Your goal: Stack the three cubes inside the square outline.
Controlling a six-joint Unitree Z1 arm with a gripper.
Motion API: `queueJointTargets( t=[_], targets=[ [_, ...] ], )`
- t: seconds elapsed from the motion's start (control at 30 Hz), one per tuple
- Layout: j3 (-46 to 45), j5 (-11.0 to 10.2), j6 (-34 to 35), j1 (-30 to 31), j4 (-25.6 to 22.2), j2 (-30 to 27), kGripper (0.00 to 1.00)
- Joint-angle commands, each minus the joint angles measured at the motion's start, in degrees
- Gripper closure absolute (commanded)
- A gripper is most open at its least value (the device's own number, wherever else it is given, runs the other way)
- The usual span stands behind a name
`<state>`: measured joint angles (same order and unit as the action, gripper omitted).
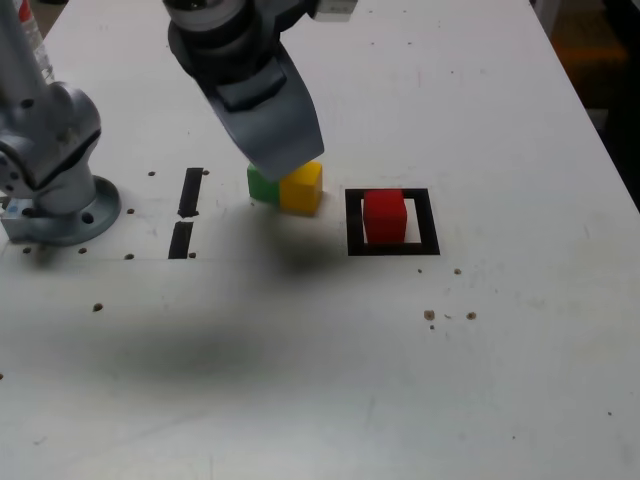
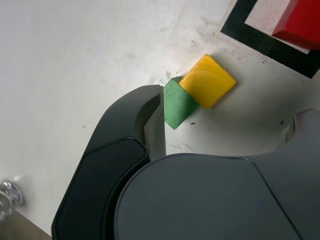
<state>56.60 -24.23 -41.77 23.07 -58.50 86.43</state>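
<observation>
"On the bench (image 1: 520, 330), the arm's hand (image 2: 227, 117) looms biggest. Is it carrying anything?"

"No, it's spread wide with nothing in it, hanging above the green and yellow pair."

"And the square outline (image 1: 355, 222)?"

"To the exterior view's right of them, with the red cube (image 1: 385, 217) sitting inside it, nearer its left side there."

"What might spoil it?"

"The yellow cube (image 2: 207, 81) and green cube (image 2: 180, 102) seem to touch. I'd worry that a finger coming down between them would land on one, or shove its neighbour away. And with red off-centre, a stack placed by the outline's middle could overhang and topple."

"Which way do they point?"

"Red sits roughly square with the frame. In the wrist view, yellow and green look turned the same way. They're cubes, so no long axis."
</observation>
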Motion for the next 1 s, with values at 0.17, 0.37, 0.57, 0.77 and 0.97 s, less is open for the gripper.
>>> queueJointTargets(
  t=[0.17, 0.37, 0.57, 0.77, 0.97],
  targets=[
    [0.99, -5.49, -2.40, 5.60, 0.25, 0.73, 0.08],
    [1.78, -7.56, -3.73, 8.36, 0.32, 2.14, 0.08],
    [2.28, -11.02, -4.33, 10.95, 1.11, 4.01, 0.08],
    [1.53, -15.44, -4.27, 11.47, 2.40, 7.14, 0.08],
    [0.81, -17.73, -3.71, 11.47, 4.93, 9.22, 0.07]
  ],
)
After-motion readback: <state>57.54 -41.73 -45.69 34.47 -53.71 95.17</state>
